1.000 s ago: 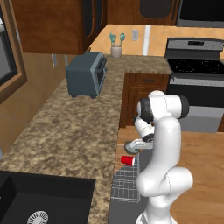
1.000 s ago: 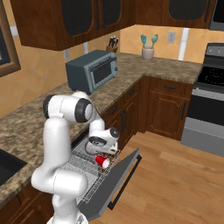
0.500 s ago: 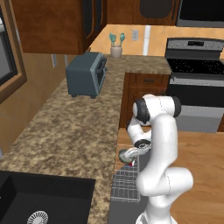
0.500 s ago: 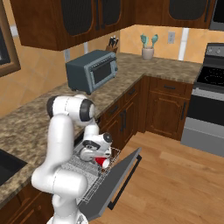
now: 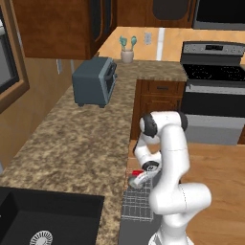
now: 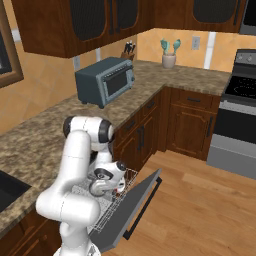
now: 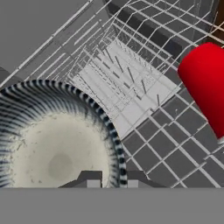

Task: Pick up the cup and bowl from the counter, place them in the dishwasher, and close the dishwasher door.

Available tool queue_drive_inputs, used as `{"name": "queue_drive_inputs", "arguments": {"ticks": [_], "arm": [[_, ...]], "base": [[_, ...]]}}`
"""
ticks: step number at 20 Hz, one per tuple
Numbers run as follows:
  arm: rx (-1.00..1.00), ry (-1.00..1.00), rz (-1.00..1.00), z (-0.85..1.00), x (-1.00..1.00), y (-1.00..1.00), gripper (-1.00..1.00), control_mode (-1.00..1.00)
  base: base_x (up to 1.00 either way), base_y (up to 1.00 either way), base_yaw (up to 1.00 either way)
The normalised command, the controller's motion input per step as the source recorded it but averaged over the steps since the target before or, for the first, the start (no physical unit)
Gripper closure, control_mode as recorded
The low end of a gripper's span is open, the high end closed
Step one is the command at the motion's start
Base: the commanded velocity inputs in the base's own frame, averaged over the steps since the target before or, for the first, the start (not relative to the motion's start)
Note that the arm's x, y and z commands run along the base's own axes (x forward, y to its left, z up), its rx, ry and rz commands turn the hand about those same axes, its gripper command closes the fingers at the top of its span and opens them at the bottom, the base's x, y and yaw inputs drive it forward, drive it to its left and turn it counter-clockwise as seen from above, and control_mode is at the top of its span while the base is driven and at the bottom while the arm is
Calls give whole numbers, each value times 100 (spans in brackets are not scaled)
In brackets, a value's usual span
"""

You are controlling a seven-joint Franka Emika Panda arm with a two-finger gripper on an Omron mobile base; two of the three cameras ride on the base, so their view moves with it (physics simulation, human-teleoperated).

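Gripper pinching the bowl's rim over the dishwasher rack

In the hand view the gripper has its tips nearly pressed together on the rim of the bowl, which sits at 8 o'clock above the dishwasher wire rack; the cup lies at 2 o'clock on that rack, and the dishwasher door hangs open
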Motion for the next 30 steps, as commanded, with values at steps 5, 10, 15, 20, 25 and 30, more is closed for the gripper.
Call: {"name": "queue_drive_inputs", "arguments": {"ticks": [5,10,15,20,25,30], "arm": [[0,0,9,-65,1,6,100,-100],[0,0,9,-81,12,0,100,-100],[-1,3,8,-82,13,0,100,-100],[0,2,4,-26,-3,-31,-100,-100],[0,-4,0,41,-17,-9,-100,-100],[0,-11,-3,75,-47,-20,-100,-100]], "base": [[0,0,0],[0,0,0],[0,0,0],[0,0,0],[0,0,0],[0,0,0]]}}
